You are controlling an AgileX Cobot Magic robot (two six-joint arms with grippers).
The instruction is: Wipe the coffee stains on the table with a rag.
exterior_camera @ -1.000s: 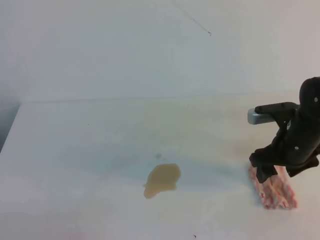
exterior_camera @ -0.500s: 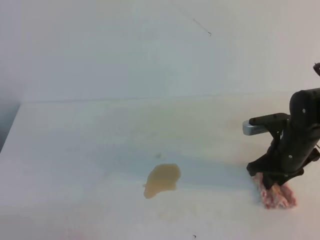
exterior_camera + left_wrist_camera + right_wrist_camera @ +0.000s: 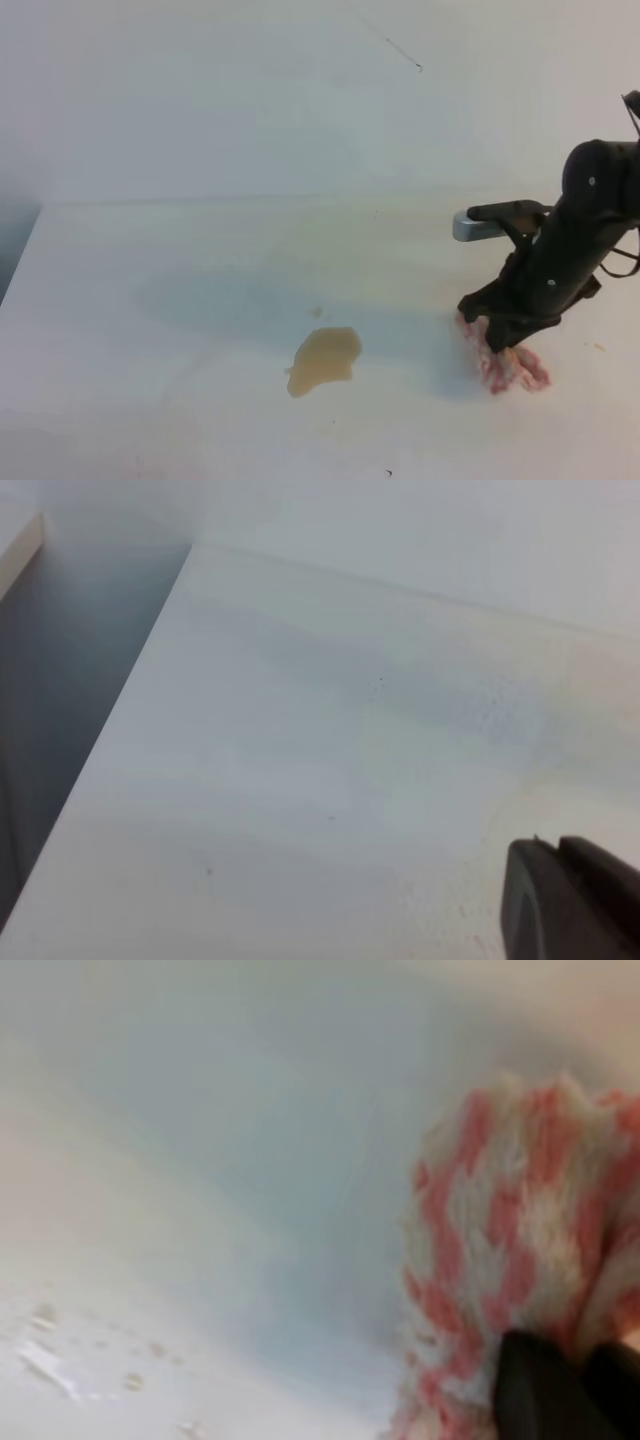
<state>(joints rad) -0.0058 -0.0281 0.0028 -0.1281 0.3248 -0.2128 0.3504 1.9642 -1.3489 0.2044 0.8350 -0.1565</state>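
Note:
The coffee stain point(image 3: 324, 360) is a tan blotch on the white table point(image 3: 200, 280), left of centre at the front, with a tiny speck point(image 3: 317, 312) just above it. My right gripper point(image 3: 505, 340) is shut on the bunched pink-and-white rag point(image 3: 505, 366), which touches the table well to the right of the stain. The right wrist view shows the fuzzy checked rag point(image 3: 510, 1260) pinched at a dark fingertip point(image 3: 535, 1400). My left gripper is out of the high view; only a dark finger point(image 3: 570, 905) shows in the left wrist view over bare table.
The table's left edge point(image 3: 22, 262) drops off to a dark gap, also seen in the left wrist view point(image 3: 130, 695). A white wall point(image 3: 250, 90) rises behind the table. Small crumbs point(image 3: 60, 1350) lie on the surface.
My right gripper has dragged the rag leftward toward the stain, and the rag has bunched up under it. The stain is unchanged.

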